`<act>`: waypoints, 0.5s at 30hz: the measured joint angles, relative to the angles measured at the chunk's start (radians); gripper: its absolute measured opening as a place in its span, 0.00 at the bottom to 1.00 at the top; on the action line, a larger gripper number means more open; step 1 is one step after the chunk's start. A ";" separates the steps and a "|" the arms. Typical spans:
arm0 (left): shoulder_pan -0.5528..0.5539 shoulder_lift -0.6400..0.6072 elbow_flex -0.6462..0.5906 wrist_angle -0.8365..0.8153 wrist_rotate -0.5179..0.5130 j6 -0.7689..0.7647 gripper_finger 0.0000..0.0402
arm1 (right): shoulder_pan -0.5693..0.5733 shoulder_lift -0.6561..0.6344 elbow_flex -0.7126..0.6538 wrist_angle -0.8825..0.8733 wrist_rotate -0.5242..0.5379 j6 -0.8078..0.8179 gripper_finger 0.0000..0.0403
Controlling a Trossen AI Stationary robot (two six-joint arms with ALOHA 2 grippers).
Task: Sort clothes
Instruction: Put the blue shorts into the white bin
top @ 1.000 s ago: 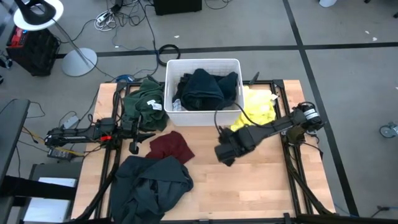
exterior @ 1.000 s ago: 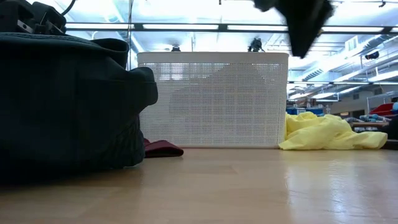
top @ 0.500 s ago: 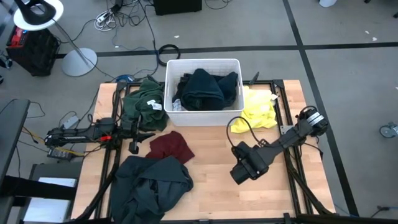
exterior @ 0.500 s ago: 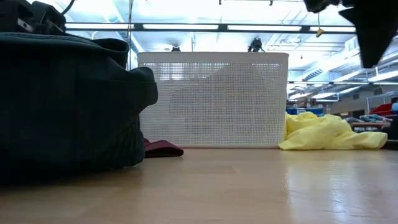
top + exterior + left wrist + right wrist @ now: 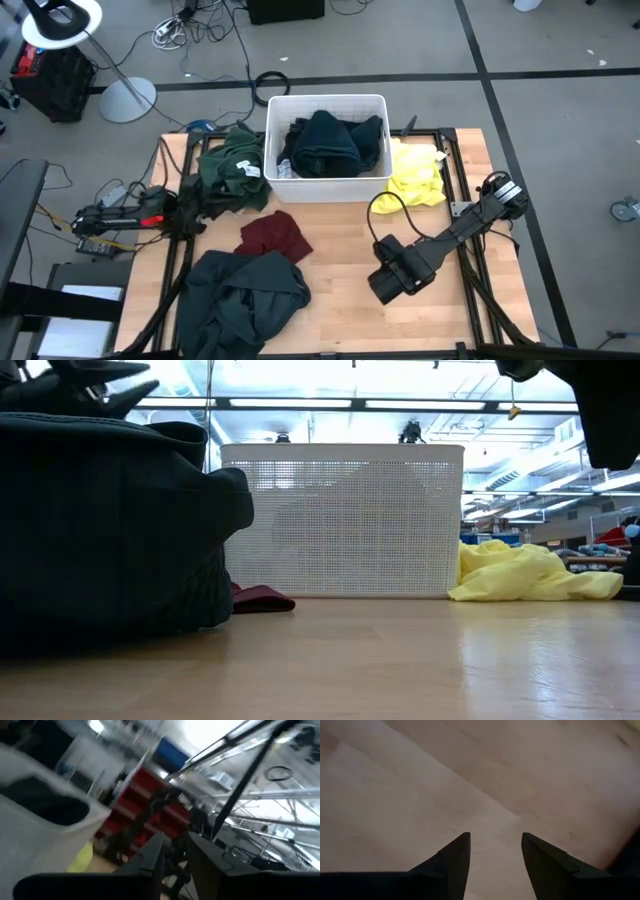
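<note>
Your white tub sits at the far middle of the surface and holds a heap of dark teal and navy garments, with a pale scrap tucked at one corner. Outside it, the green top lies against the tub's left wall, the yellow piece against its right, the maroon piece just in front, and the dark grey-green jacket reaches the near-left edge. You have open bare wood across the near right, where your right gripper hangs with jaws apart, holding nothing. Your left gripper sits at the left edge by the green top; its jaws look slightly parted, its wrist view blurred. From table height, the jacket blocks the left side.
</note>
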 joint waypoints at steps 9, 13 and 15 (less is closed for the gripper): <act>-0.020 0.168 0.418 -0.652 0.033 0.055 0.22 | -0.001 0.000 0.000 0.054 0.036 0.067 0.43; -0.056 0.354 0.654 -0.842 0.043 0.138 0.22 | -0.001 0.000 0.000 0.055 0.037 0.070 0.43; -0.091 0.464 0.768 -0.948 0.051 0.173 0.22 | -0.001 0.000 0.000 0.056 0.048 0.087 0.43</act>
